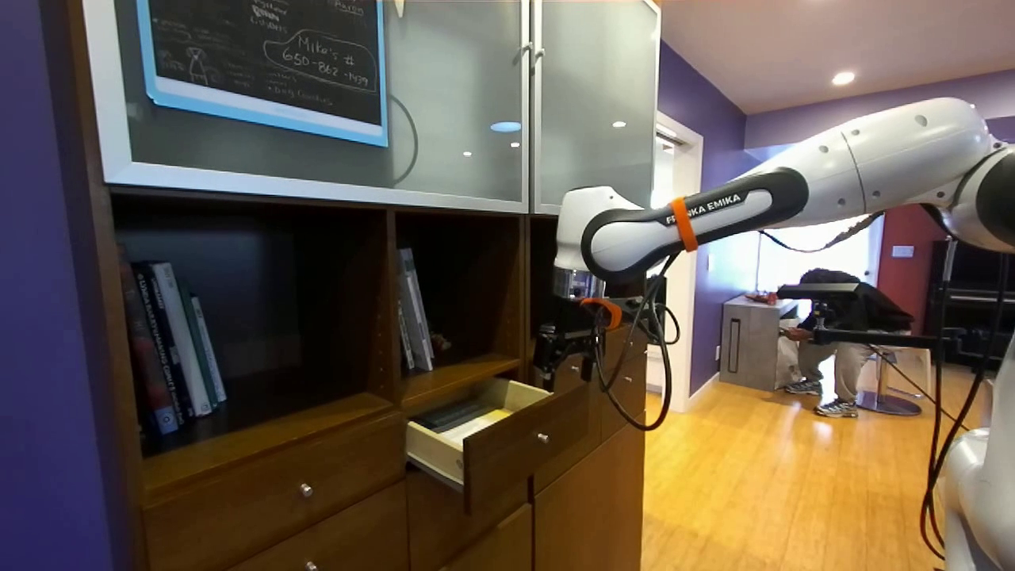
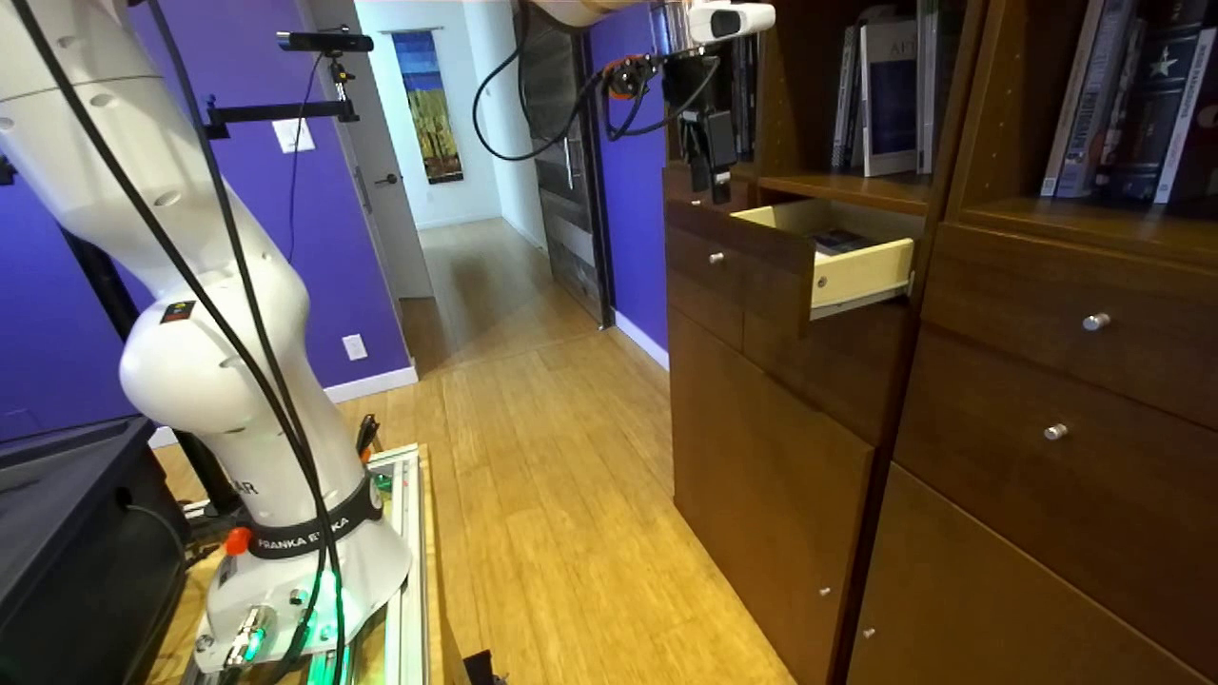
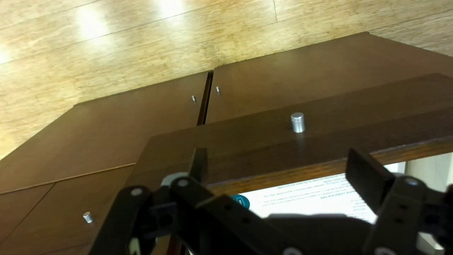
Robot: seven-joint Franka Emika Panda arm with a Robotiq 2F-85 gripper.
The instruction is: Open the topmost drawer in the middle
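The topmost middle drawer [image 1: 507, 454] is pulled well out, showing its pale wood box; it also shows open in an exterior view [image 2: 861, 276]. Its dark-brown front [image 3: 233, 145] has a small silver knob [image 3: 298, 122], which also shows in an exterior view [image 1: 542, 438]. My gripper [image 3: 277, 156] is open, with nothing between its spread fingers. It points down close above the drawer front's top edge, near its middle. The knob is beyond the fingertips and not between them. I cannot tell whether a finger touches the wood.
White printed paper [image 3: 290, 198] and dark items [image 1: 452, 414] lie in the drawer. Neighbouring drawers [image 1: 270, 496] [image 2: 1047, 314] are shut. Shelves with books [image 1: 178, 349] stand above. A frosted glass cabinet [image 1: 460, 103] hangs over the arm's wrist. Loose cables [image 1: 662, 381] hang beside the gripper.
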